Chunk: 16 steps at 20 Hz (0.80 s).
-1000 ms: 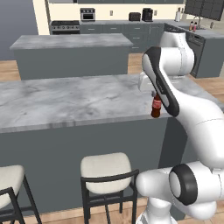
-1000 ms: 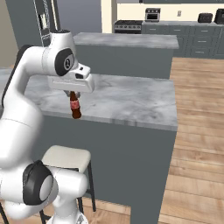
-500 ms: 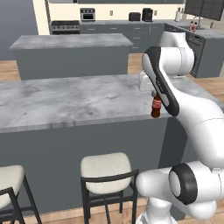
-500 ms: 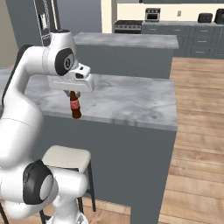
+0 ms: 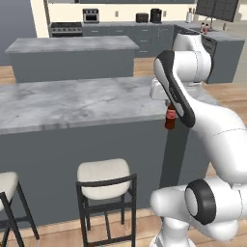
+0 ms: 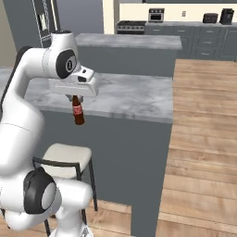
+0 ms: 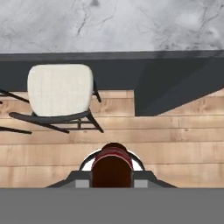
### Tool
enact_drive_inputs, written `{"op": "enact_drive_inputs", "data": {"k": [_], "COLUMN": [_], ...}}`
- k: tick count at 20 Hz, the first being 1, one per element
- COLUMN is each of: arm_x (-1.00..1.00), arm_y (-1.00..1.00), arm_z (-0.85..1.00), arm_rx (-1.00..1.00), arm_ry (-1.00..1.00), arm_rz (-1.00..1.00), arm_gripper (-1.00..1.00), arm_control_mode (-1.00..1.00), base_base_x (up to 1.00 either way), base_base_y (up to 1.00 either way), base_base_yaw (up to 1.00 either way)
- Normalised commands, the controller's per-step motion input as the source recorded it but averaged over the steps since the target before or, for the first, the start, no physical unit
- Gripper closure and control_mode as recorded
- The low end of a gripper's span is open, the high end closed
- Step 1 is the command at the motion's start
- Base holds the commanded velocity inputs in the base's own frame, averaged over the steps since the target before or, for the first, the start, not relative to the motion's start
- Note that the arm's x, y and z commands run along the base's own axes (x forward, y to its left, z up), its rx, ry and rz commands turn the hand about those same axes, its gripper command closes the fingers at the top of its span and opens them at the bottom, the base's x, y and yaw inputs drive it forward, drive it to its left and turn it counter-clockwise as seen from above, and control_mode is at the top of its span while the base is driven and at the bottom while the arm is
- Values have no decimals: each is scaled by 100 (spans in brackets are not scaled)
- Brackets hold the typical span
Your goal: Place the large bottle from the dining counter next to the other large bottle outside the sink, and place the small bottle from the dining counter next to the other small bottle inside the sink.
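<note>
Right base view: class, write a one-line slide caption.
Pincer holds a small cola bottle in the air beside the marble counter, above a stool.

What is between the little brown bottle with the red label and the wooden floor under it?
Nothing: in the hand view the small dark-brown bottle, held in the gripper, hangs over bare plank floor; the pale-cushioned stool stands off to one side.

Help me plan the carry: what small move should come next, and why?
Probably back the base away from the dining counter and turn toward the sink. The gripper is shut on the small bottle, which hangs clear of the counter's near edge, above the floor.
</note>
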Motion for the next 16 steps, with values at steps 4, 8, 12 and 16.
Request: {"op": "enact_drive_inputs", "data": {"k": [4,8,12,16], "arm_x": [0,0,0,0], "arm_y": [0,0,0,0], "arm_z": [0,0,0,0], "arm_rx": [0,0,0,0], "arm_ry": [0,0,0,0], "arm_rz": [0,0,0,0], "arm_gripper": [100,100,100,100], "arm_control_mode": [100,100,100,100], "base_base_x": [-28,0,0,6], "base_base_y": [-100,-100,-100,-100], "base_base_yaw": [-8,-3,-3,-1]}}
